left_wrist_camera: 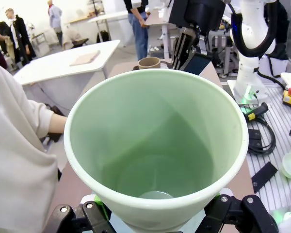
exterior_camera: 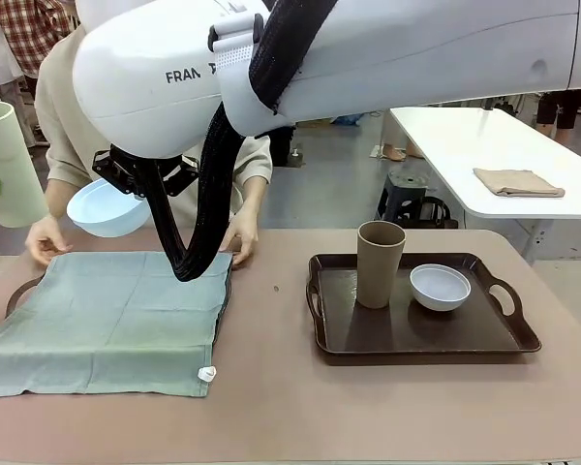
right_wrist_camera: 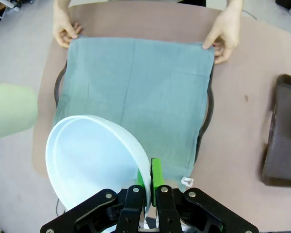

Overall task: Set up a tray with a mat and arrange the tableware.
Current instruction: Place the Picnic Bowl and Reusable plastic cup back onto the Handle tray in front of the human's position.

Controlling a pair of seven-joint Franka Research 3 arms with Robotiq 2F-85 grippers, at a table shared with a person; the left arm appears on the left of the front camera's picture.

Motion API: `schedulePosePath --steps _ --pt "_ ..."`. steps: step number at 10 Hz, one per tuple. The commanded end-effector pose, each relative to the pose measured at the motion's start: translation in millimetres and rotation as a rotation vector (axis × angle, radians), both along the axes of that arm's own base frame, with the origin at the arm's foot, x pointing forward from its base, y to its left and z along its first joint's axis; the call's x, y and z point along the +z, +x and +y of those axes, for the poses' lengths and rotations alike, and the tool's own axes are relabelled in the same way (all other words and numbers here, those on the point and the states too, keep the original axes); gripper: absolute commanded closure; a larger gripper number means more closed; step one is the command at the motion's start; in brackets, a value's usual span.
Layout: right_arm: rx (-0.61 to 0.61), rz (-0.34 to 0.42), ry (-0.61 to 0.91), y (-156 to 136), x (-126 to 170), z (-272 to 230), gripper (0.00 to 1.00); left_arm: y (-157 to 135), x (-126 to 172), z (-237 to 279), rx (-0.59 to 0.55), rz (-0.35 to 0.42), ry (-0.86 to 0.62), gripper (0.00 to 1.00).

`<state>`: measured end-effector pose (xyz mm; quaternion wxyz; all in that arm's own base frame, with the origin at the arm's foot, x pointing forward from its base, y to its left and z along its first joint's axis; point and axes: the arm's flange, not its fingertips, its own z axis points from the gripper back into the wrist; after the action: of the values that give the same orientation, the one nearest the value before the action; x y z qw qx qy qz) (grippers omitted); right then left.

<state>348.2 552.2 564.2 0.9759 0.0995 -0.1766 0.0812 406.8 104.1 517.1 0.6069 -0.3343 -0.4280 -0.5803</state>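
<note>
Bright, even indoor light falls from overhead in all three views. In the front view the dark brown plastic tray (exterior_camera: 523, 341) carries a pale sheen on its floor. The tall brown tumbler (exterior_camera: 380, 263) and the small white bowl (exterior_camera: 440, 287) cast only soft, short shadows on it. The big white robot arm (exterior_camera: 387, 58), close to the lens, looks nearly washed out. Both wrist views bend lines at their edges. The pale green tumbler (left_wrist_camera: 155, 141) looms large and unevenly lit inside, and the light blue bowl (right_wrist_camera: 94, 155) is almost glaring white.
</note>
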Motion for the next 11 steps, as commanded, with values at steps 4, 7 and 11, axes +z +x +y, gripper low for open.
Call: schedulePosePath --steps 4,7,11 --pt "0.004 -0.016 0.000 -0.4 -0.5 1.0 1.00 1.8 2.9 1.0 -0.009 -0.011 0.003 0.70" --pt "0.004 -0.016 0.000 -0.4 -0.5 1.0 1.00 1.8 2.9 1.0 -0.009 -0.011 0.003 0.70" --pt "0.000 0.000 0.000 0.0 0.0 0.0 0.95 0.0 0.0 0.0 0.000 0.000 0.000 0.15"
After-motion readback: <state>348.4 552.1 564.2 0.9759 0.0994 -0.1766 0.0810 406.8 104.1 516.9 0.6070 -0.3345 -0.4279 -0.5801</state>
